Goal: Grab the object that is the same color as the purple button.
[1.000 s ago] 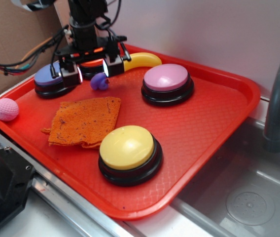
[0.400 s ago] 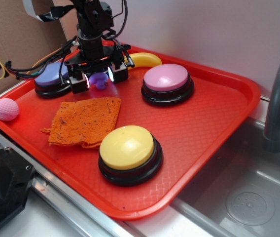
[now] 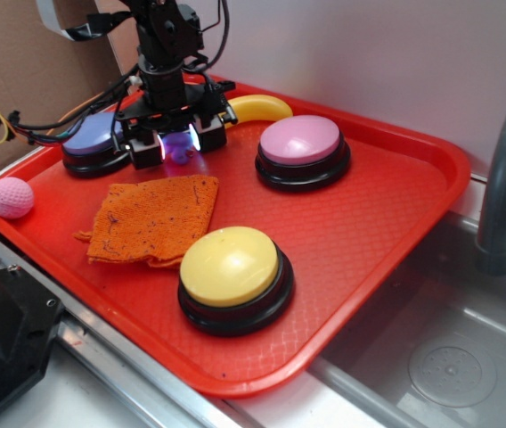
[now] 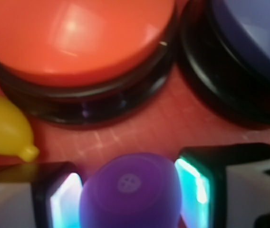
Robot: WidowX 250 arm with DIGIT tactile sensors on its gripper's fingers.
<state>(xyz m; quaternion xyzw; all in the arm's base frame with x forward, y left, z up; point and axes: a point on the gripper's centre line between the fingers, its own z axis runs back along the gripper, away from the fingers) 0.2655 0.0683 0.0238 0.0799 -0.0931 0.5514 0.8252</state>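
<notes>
pincer (image 4: 129,199) around purple figurine (image 4: 130,192)

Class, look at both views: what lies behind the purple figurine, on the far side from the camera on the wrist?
Behind the purple figurine, held between the tool's fingers, sit an orange button, a purple button and the banana's tip. The figurine hides the tray under it.
</notes>
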